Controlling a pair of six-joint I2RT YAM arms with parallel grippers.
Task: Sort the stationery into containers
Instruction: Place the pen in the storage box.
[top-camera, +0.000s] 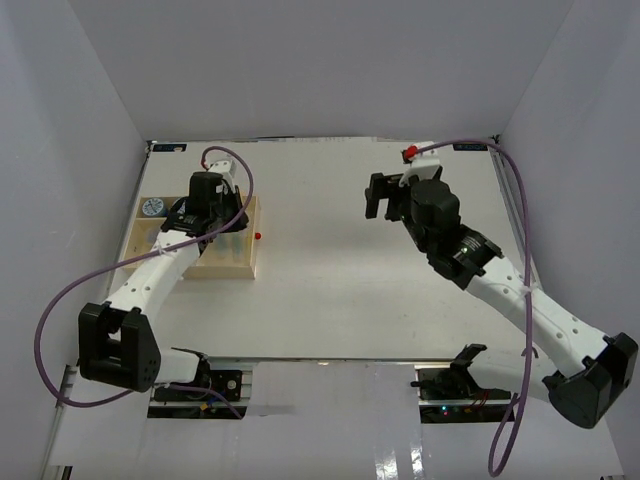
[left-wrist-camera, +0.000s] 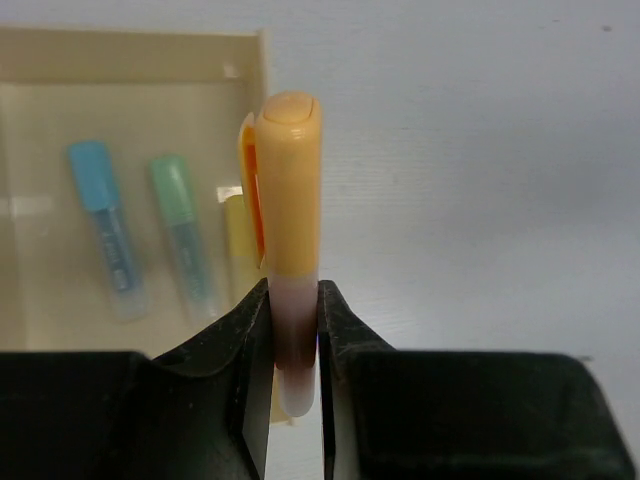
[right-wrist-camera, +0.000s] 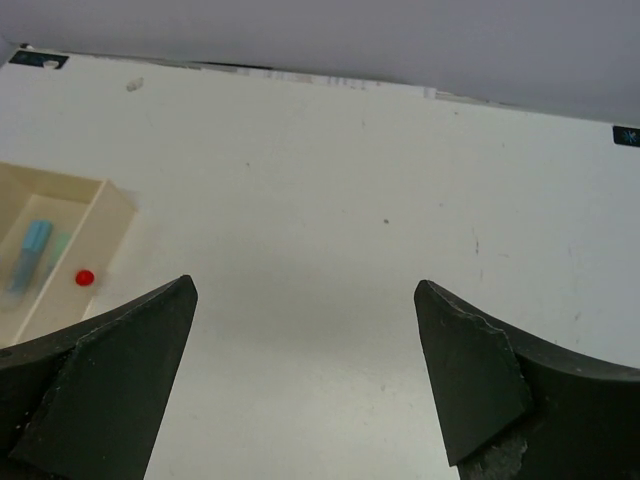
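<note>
My left gripper (left-wrist-camera: 294, 305) is shut on an orange stick (left-wrist-camera: 290, 200) with a clear lower barrel, held over the right edge of the beige wooden tray (left-wrist-camera: 130, 50). A blue stick (left-wrist-camera: 105, 225), a green stick (left-wrist-camera: 182, 235) and a yellow stick (left-wrist-camera: 238, 250), partly hidden behind the orange one, lie in the tray's compartment. In the top view the left gripper (top-camera: 210, 205) hangs over the tray (top-camera: 235, 262), and a blue-lidded jar (top-camera: 152, 207) sits at its far left. My right gripper (right-wrist-camera: 305, 300) is open and empty above bare table, also seen from the top (top-camera: 385, 195).
A small red dot (top-camera: 258, 236) is on the outer face of the tray's right wall; it also shows in the right wrist view (right-wrist-camera: 85, 277). The tray corner (right-wrist-camera: 105, 215) shows at the left of that view. White walls enclose the table.
</note>
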